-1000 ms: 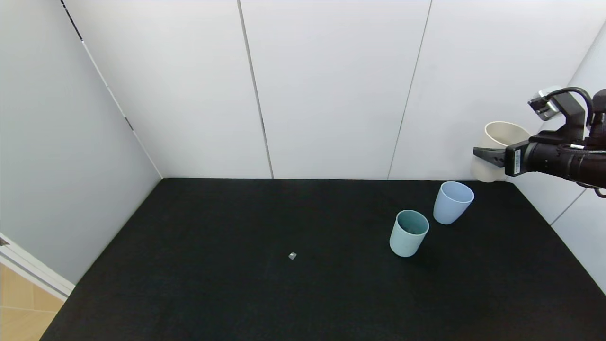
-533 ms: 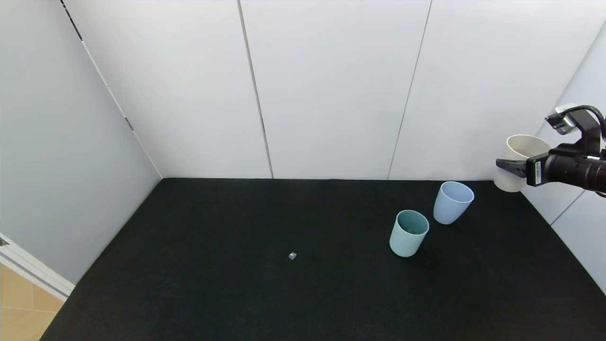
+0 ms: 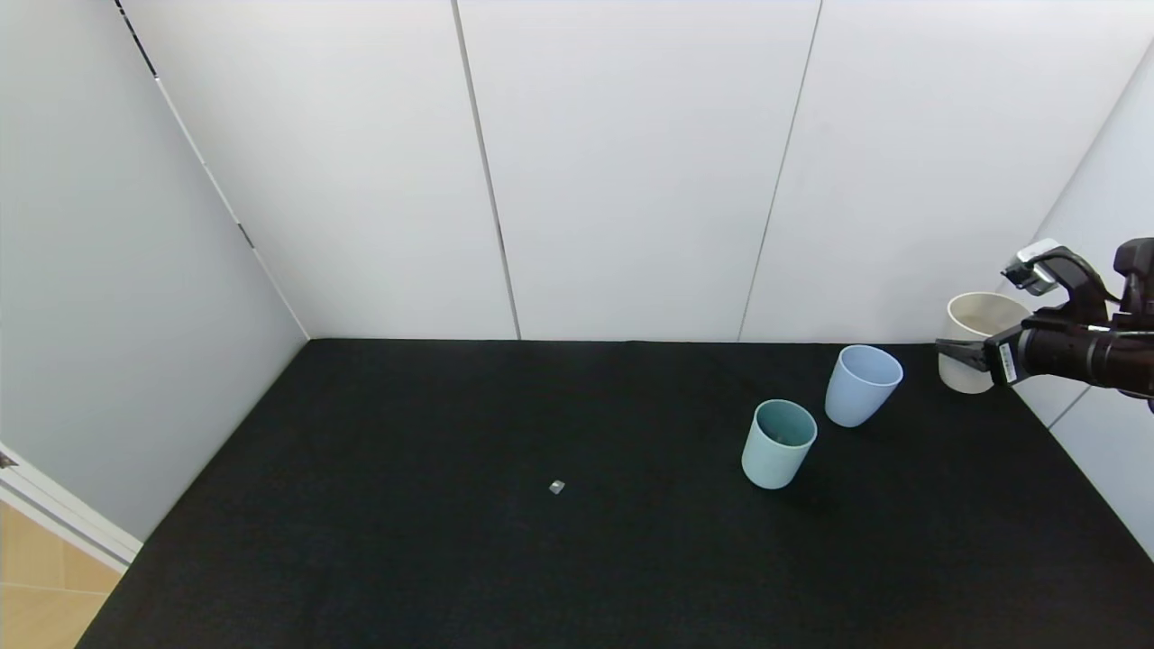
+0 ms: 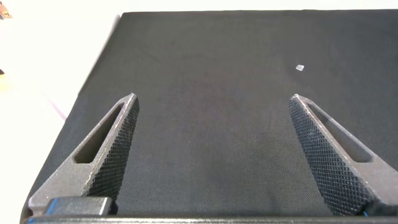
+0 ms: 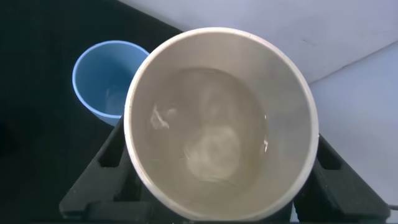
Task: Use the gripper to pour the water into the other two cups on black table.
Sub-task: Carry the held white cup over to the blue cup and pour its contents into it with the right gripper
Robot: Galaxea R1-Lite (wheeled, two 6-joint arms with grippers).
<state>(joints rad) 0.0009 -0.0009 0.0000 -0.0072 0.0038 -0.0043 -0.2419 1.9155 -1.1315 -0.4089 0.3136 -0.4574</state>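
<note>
My right gripper [image 3: 969,359] is shut on a cream-white cup [image 3: 978,342] and holds it upright at the table's far right, well above the table. In the right wrist view the cup [image 5: 221,118] fills the frame between the fingers [image 5: 102,168], with clear water [image 5: 214,146] inside. The periwinkle blue cup [image 3: 861,385] stands upright just left of it and also shows in the right wrist view [image 5: 102,78]. The teal-green cup [image 3: 778,443] stands upright nearer and to the left. My left gripper [image 4: 211,155] is open and empty over the black table [image 4: 211,74].
A tiny grey-white speck [image 3: 556,487] lies on the black table [image 3: 451,541] near the middle, and also shows in the left wrist view [image 4: 300,67]. White panel walls [image 3: 631,162] enclose the table at the back and both sides; the right wall is just behind the held cup.
My right gripper has carried the cream-white cup down, first swinging right, to beside the blue cup. The other two cups have not moved.
</note>
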